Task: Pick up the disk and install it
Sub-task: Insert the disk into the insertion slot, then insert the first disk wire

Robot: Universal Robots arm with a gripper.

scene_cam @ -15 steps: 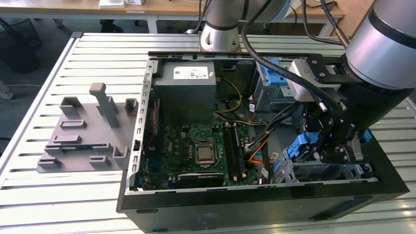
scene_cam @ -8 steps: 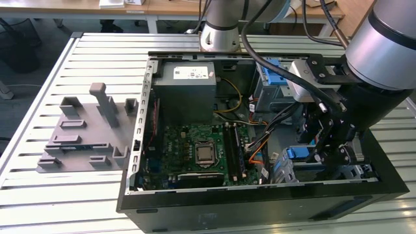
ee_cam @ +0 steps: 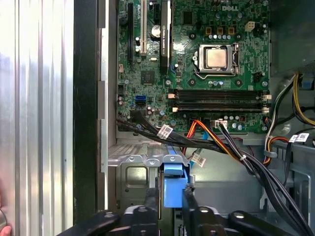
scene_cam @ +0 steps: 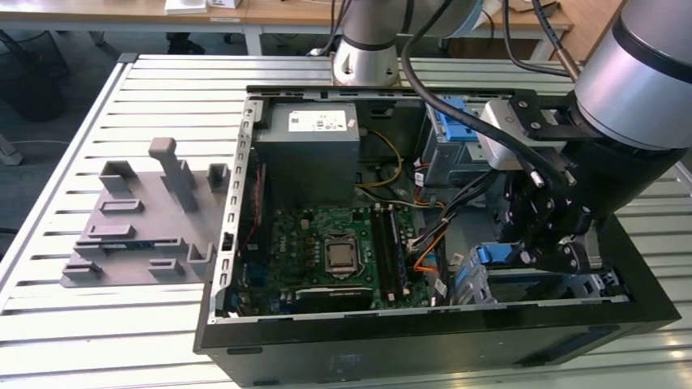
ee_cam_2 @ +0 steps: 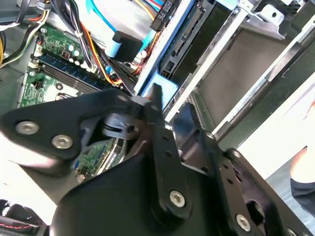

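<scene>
First wrist view: my gripper (ee_cam: 171, 194) is closing on the blue-framed disk (ee_cam: 175, 179) end-on, its long axis running straight ahead into the drive cage (ee_cam: 133, 169).

Item 1: white sticker (scene_cam: 321, 121) on the grey power-supply box (scene_cam: 313, 150), at 12 o'clock of the motherboard (scene_cam: 335, 247) in the exterior view; it carries dark print lines, not legible

Item 2: motherboard, at 9 o'clock of the disk (scene_cam: 495, 253); in the first wrist view a short word in white capitals (ee_cam: 229, 8) sits at one board edge, with fine white component markings, unreadable

Item 3: small white tags (ee_cam: 165, 131) on the black cables (ee_cam: 147, 129); their print cannot be made out
</scene>
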